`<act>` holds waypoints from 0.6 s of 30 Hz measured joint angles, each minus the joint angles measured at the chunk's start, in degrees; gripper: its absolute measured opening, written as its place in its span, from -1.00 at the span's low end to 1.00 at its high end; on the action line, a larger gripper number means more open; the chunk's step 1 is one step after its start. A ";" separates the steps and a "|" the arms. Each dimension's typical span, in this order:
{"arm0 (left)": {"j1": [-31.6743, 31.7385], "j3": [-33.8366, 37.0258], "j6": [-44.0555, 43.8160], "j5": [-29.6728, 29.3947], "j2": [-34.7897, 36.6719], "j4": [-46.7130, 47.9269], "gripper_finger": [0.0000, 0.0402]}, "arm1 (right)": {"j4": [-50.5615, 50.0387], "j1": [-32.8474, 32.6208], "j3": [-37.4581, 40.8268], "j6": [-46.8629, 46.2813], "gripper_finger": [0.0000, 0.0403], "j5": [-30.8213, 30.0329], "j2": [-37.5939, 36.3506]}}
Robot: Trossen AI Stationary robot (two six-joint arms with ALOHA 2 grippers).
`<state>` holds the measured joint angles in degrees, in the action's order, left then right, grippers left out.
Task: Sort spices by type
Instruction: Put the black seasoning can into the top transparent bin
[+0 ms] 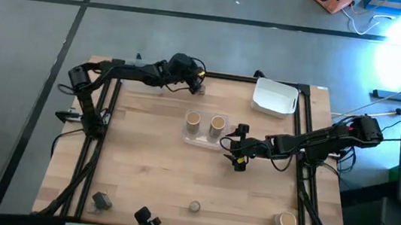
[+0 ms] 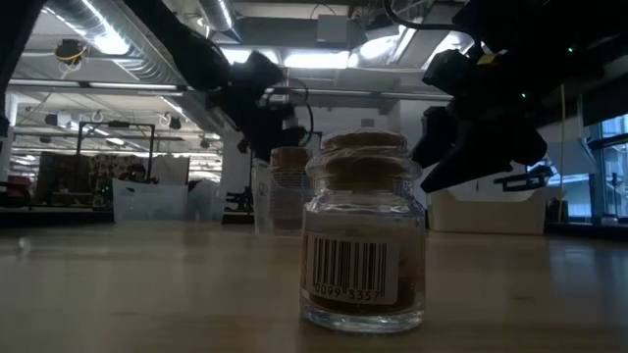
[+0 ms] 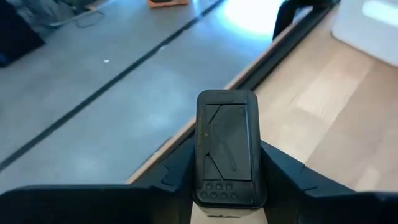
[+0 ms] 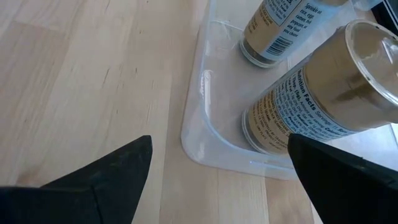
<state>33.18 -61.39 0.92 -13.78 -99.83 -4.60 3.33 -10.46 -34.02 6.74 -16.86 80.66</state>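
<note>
Lower centre of the high view: small round jar (image 1: 194,206) waits alone on the table (image 1: 141,166). Mid-frame, two tan cylinders (image 1: 193,121) share a clear tray (image 1: 196,137), grouped by kind. Right claw (image 1: 239,152) hangs beside it, spread wide, empty. Upper frame, left claw (image 1: 198,83) clenches a dark blocky jar (image 3: 227,146).

Cork-stoppered glass spice jar (image 2: 364,230) with barcode label, foreground, upright on the wooden table (image 2: 147,284). Behind: a tan cylinder (image 2: 289,191) in a clear tub (image 2: 263,201); dark arms overhead.
</note>
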 joint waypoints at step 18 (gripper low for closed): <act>-1.17 0.00 -5.65 -21.66 21.62 24.67 -0.38 | 0.00 0.00 0.00 0.00 0.86 0.02 0.00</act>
<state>32.01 -61.39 -4.73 -35.44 -78.21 20.07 3.33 -10.46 -34.02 6.74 -16.84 80.66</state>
